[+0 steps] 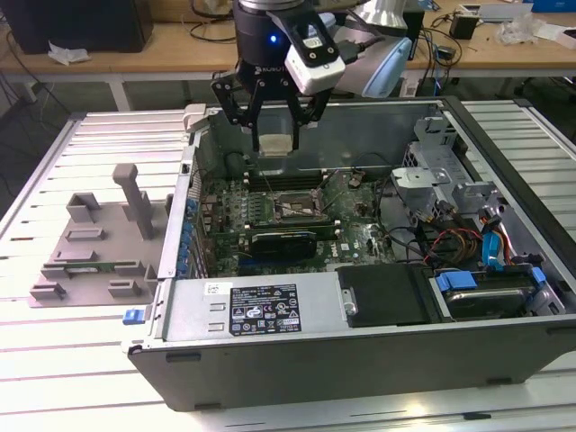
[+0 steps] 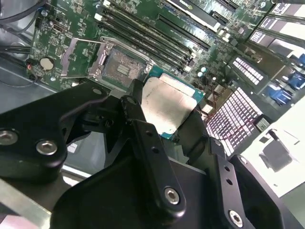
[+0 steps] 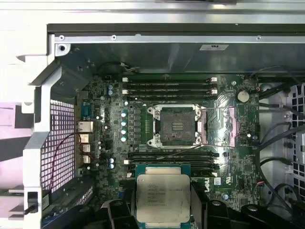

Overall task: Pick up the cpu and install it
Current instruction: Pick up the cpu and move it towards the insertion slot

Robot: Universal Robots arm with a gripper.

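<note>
cpu (image 3: pixel 163 195) | side rims hidden behind pincer (image 3: pixel 163 207) | first wrist view

Robotics lab, slatted metal worktable (image 1: pixel 63 387), opened computer case (image 1: pixel 360 360), cable-strewn benches (image 1: pixel 171 49) behind

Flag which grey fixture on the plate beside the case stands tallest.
The lone upright post; the other blocks on the plate sit much lower.

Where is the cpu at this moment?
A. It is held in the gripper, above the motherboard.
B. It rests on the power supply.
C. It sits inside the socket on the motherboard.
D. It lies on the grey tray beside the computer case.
A: the gripper grips the cpu in the air, and the socket stands open and empty.
</note>
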